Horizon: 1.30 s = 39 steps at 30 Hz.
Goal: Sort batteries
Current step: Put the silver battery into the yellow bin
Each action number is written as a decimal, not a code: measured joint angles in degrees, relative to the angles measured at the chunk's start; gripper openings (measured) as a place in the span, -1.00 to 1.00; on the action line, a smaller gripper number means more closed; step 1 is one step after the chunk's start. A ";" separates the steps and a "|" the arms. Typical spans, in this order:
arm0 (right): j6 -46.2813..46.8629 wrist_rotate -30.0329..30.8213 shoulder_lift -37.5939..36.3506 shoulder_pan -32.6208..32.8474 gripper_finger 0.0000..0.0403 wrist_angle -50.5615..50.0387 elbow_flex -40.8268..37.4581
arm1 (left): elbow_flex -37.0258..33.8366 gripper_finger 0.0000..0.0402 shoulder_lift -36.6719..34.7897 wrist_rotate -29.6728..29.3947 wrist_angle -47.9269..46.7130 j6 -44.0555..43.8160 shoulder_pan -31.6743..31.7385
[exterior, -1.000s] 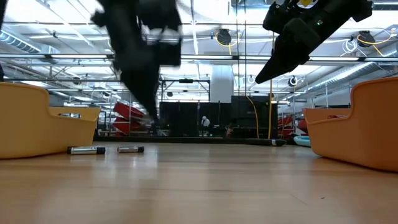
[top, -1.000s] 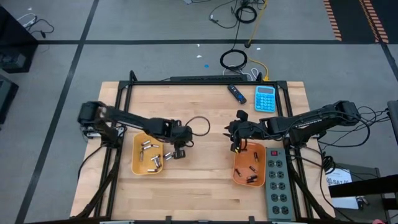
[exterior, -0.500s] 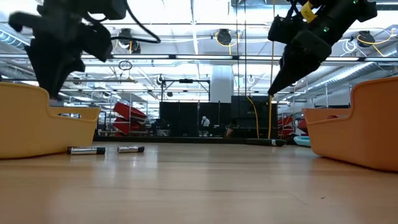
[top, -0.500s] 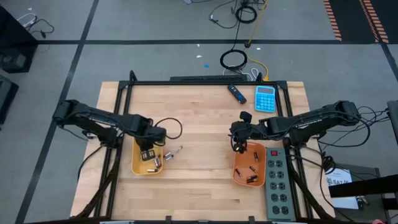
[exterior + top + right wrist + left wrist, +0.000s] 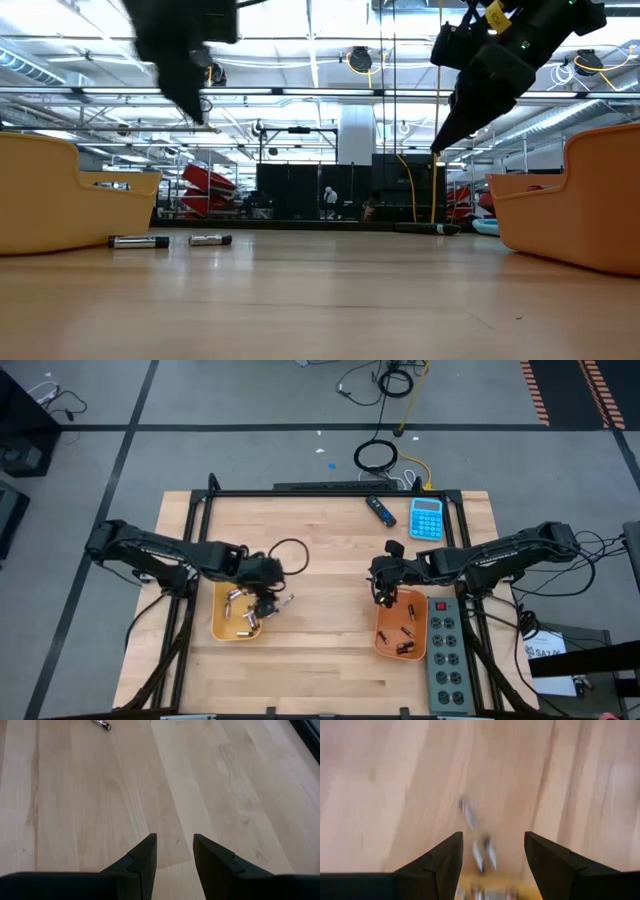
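- Hovering above the right edge of the left orange tray (image 5: 222, 622), the left gripper (image 5: 266, 598) hangs with its fingers (image 5: 442, 865) spread apart and nothing between them; its wrist view is blurred.
- Lying in that left tray are several silvery batteries (image 5: 236, 596), and the low view shows the tray's wall at the picture's left edge.
- Resting on the bare table (image 5: 330, 550) just beside the tray's right edge are three loose batteries (image 5: 283, 601); in the low view two of them lie end to end in front of the tray, one with a dark body (image 5: 139, 241).
- The left wrist view shows three small blurred cylinders on the wood ahead of the open fingers.
- The right gripper (image 5: 381, 592) hangs at the far end of the right orange tray (image 5: 383, 640), above the table, its fingers (image 5: 142, 855) parted with a gap and empty.
- Several small dark batteries (image 5: 404, 648) lie inside the right tray.
- One more battery (image 5: 102, 724) lies on the wood far ahead of the right gripper.
- A grey power strip (image 5: 446, 655) sits just right of the right tray; a blue calculator (image 5: 427, 517) and a dark pen-like device (image 5: 379, 510) lie near the far table edge.
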 joint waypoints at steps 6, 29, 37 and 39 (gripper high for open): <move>1.22 -0.04 0.00 0.01 -0.41 -0.09 0.00 | -0.02 0.10 8.13 -14.44 9.07 -1.29 0.02; 2.80 0.13 -0.02 2.43 -0.41 -0.13 0.00 | -0.65 0.06 25.27 -12.05 12.05 -3.15 -1.07; 3.00 0.20 -0.02 2.63 -0.41 -0.04 0.00 | -1.16 -0.76 27.77 -5.31 12.92 1.16 -0.95; 3.00 0.20 -0.02 2.64 -0.41 -0.03 0.00 | -1.16 -0.89 27.77 -4.74 12.92 2.28 -1.01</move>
